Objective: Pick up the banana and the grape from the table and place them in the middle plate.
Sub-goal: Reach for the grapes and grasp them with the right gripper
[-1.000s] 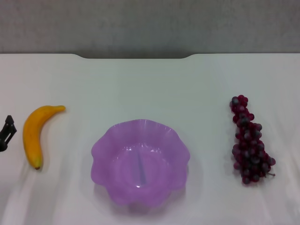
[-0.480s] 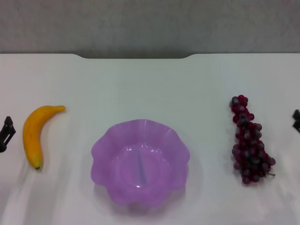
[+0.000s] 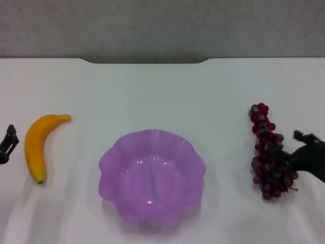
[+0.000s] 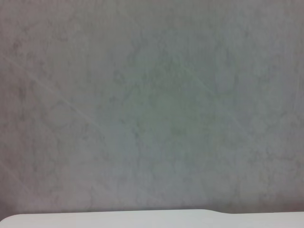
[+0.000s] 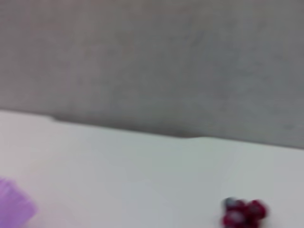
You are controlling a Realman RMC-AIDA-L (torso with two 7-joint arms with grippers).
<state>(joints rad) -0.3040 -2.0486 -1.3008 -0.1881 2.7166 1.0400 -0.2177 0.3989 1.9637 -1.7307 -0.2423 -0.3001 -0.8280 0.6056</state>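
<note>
Right gripper, fingers spread, sits just beside the grape; left gripper, state unclear, beside the banana

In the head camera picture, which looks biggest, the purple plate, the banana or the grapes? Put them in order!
1. The middle plate, biggest by far.
2. The grape bunch.
3. The banana.
The last two look nearly alike in length, so that order is unsure.

No text, label, brand, number or sign is readable on anything.
</note>
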